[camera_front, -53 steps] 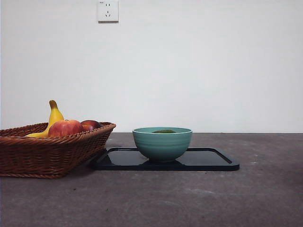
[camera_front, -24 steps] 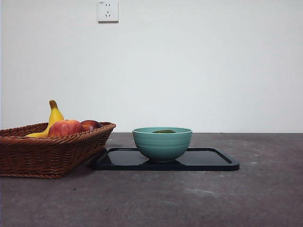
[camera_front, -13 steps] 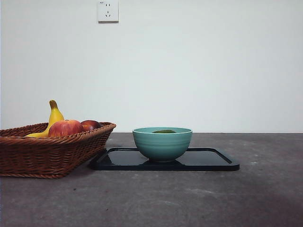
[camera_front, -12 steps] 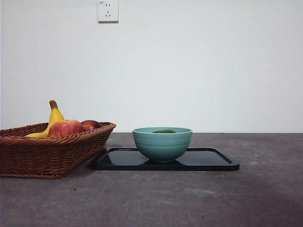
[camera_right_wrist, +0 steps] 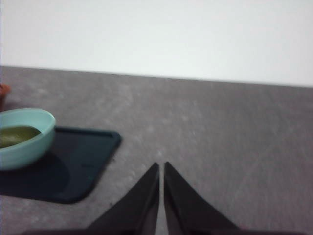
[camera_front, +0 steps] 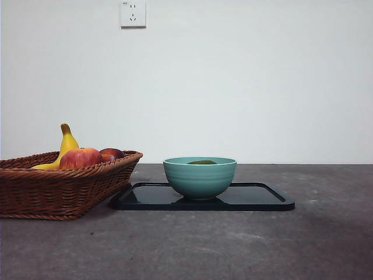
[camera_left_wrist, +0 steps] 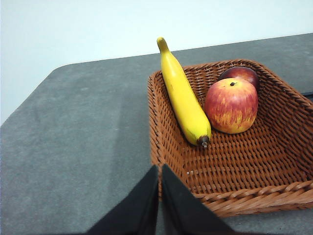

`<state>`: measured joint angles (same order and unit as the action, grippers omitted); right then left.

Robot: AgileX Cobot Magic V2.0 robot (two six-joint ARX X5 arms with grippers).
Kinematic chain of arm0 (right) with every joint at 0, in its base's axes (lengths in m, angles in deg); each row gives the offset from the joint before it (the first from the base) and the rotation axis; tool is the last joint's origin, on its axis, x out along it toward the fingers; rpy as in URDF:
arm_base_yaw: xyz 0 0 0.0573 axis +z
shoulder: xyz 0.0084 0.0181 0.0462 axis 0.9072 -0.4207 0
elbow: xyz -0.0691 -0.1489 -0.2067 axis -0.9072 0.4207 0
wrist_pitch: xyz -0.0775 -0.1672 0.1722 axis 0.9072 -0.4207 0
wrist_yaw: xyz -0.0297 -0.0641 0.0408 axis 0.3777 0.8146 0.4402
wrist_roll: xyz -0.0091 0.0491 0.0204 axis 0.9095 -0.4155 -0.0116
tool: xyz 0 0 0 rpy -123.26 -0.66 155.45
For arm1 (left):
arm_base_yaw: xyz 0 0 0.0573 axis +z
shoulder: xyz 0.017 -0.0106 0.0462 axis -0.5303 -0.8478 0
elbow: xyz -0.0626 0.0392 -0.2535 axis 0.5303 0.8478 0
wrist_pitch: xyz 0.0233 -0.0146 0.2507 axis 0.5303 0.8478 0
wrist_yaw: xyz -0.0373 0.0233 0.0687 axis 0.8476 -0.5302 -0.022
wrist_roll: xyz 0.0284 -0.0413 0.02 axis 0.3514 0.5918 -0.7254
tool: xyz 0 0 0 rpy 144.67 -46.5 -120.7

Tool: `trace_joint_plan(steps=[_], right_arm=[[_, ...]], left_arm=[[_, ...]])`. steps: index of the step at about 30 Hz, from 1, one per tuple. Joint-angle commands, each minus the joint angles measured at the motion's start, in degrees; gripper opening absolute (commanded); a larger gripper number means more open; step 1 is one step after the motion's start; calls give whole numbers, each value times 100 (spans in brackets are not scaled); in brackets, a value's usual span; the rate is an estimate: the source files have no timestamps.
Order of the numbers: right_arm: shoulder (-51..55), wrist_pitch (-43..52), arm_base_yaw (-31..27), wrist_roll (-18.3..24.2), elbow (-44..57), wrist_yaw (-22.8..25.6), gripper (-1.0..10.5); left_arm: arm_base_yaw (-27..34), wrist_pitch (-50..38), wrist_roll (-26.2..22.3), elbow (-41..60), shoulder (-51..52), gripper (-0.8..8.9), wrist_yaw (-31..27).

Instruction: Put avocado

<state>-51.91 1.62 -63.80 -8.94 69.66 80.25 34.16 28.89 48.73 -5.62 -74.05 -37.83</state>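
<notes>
**Both jaws closed and empty; avocado in the bowl**

My left gripper (camera_left_wrist: 159, 169) has its two black jaws pressed together with nothing between them, hanging over the grey worktop (camera_left_wrist: 78, 127) just beside the near corner of the brown woven wicker basket (camera_left_wrist: 274, 196). Inside that basket a long yellow banana (camera_left_wrist: 183, 98) leans along one wall, and a red-and-yellow apple (camera_left_wrist: 231, 105) sits beside it, touching a darker red fruit (camera_left_wrist: 239, 74) behind it.

My right gripper (camera_right_wrist: 160, 169) likewise has its jaws closed on nothing, above bare worktop, apart from the black rounded-corner tray (camera_right_wrist: 80, 161). On that tray stands the teal ceramic bowl (camera_right_wrist: 27, 142), and in it lies the dark green avocado (camera_right_wrist: 17, 134); I see only a dull olive patch of it here, so its exact pose I cannot make out.

From the front, neither of my arms shows. The avocado's top (camera_front: 202, 162) just peeks over the bowl's rim (camera_front: 200, 177). The tray touches or nearly touches the basket. A white wall socket (camera_front: 133, 13) sits high on the pale wall.
</notes>
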Motion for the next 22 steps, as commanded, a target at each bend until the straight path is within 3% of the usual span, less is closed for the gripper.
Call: trace_joint_plan(steps=[1,8,22], right_arm=[[15,72,-11,-232,120,26,7],[15,-450,-11,-201,138,70,8],[15,-334,-2,-271,133,146,7]], left_arm=[[15,52,59,118,11,9,-15],[15,52,59,118,11,9,-15],[15,55,59,116,11,9,-15]])
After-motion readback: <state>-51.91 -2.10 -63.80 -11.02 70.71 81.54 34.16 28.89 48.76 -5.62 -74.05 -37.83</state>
